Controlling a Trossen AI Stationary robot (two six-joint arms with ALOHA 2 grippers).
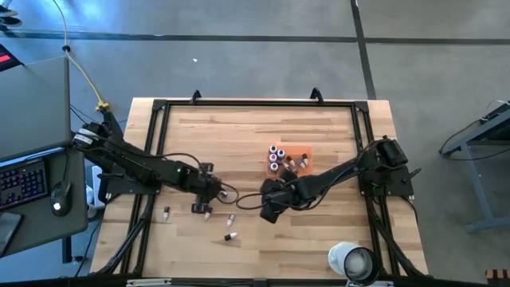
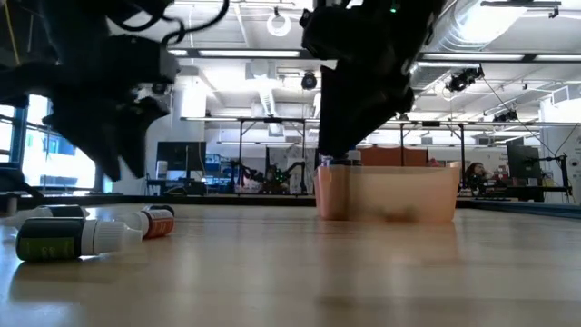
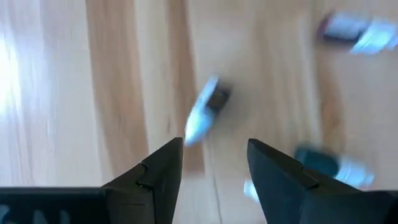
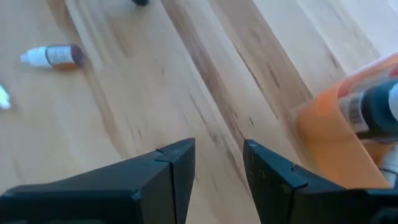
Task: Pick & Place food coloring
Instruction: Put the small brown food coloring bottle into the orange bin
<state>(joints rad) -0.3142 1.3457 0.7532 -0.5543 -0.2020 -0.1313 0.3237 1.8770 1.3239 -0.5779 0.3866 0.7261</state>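
the left gripper (image 3: 214, 165) hovers with jaws released and empty over a loose food coloring bottle (image 3: 206, 110) lying on the desk (image 1: 255, 239), so an off-centre close may roll it away, while the right gripper (image 4: 217, 165), jaws also released and empty, waits by the orange tray (image 1: 299, 155).

Grey concrete floor (image 1: 263, 60) lay around the wooden table (image 1: 239, 135), a keyboard (image 1: 22, 182) and mouse (image 1: 57, 209) sat beside it, white ceiling ducts (image 2: 508, 36) ran overhead, bright windows (image 2: 45, 159) beyond.

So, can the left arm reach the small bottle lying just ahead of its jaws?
Probably yes. The left gripper is open and empty, and the food coloring bottle lies alone on bare wooden table ahead of it, with nothing between.
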